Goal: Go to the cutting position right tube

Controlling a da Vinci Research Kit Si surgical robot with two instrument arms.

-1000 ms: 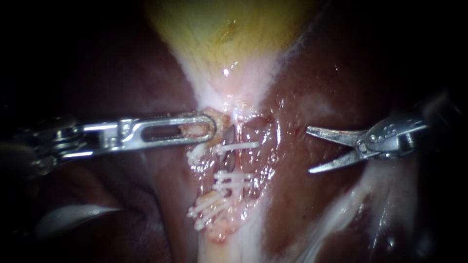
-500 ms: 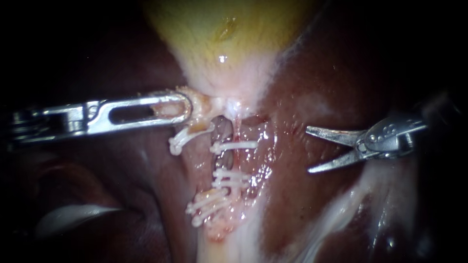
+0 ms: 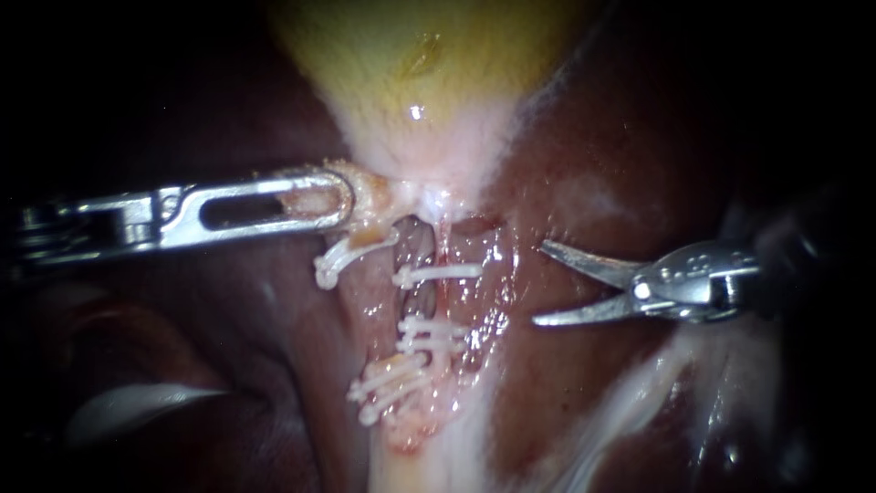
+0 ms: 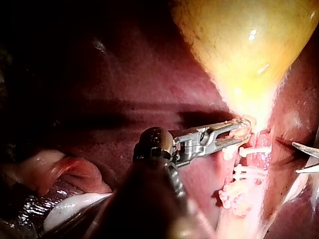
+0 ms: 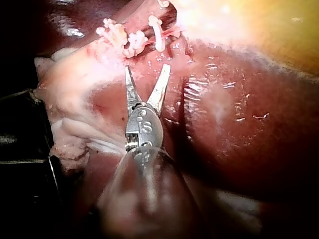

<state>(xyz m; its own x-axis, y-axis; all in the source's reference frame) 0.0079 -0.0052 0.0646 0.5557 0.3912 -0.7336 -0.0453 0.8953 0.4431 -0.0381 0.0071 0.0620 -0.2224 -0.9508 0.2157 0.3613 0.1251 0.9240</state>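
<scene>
Close view of a pig's liver (image 3: 602, 137), dark red and wet, with the yellow gallbladder (image 3: 411, 55) at the top narrowing to a pale neck in the middle.

Below the neck the right tube (image 3: 441, 299), a thin reddish strand, runs down the centre. Three white clips cross it: a single upper clip (image 3: 440, 272) and a lower pair of clips (image 3: 433, 336) close together, with a short bare stretch of tube between them. Just to its left, lower down, a bundle of white clips (image 3: 388, 385) sits on a pale stump.

The left instrument (image 3: 342, 196) comes in level from the left. Its slotted jaws are clamped on a stub of pale tissue (image 3: 370, 196) beside the gallbladder's neck. A curved white clip (image 3: 336, 263) hangs from that stub, apart from the clips below.

The right instrument (image 3: 538, 283) comes in from the right with two thin pointed blades spread apart, holding nothing. Its tips are near the right tube, level with the bare stretch, not touching it. Glistening red tissue lies between the tips and the tube.

In the right wrist view the right instrument (image 5: 147, 67) points its parted blades at the clips just ahead. In the left wrist view the left instrument (image 4: 241, 130) grips the stub, and the other instrument's blade tips show beyond the clips.

A pale, shiny shape (image 3: 137, 406) lies low on the left, well apart; I cannot tell what it is.
</scene>
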